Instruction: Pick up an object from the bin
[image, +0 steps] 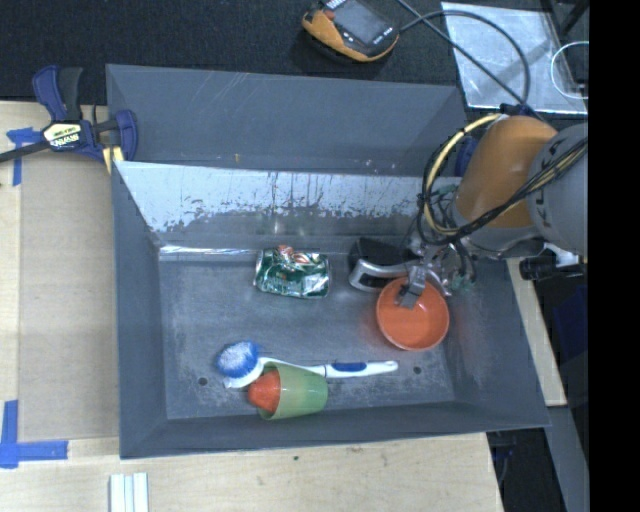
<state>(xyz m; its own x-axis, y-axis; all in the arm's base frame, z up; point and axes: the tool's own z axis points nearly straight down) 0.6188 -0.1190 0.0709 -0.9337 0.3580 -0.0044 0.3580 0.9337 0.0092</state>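
Note:
My gripper hangs at the right side of the bin, right over the far rim of an orange bowl that stands upright on the floor. Its tip reaches down to the bowl's inside. Just left of the gripper, a small black and white object lies against the bowl's far-left edge. A crumpled green drink can sits farther left, in the middle of the bin near the back wall.
Near the bin's front wall lies a green cup on its side with an orange-red thing at its mouth. A brush with a blue head and a white and blue handle rests beside it. The arm enters from the right.

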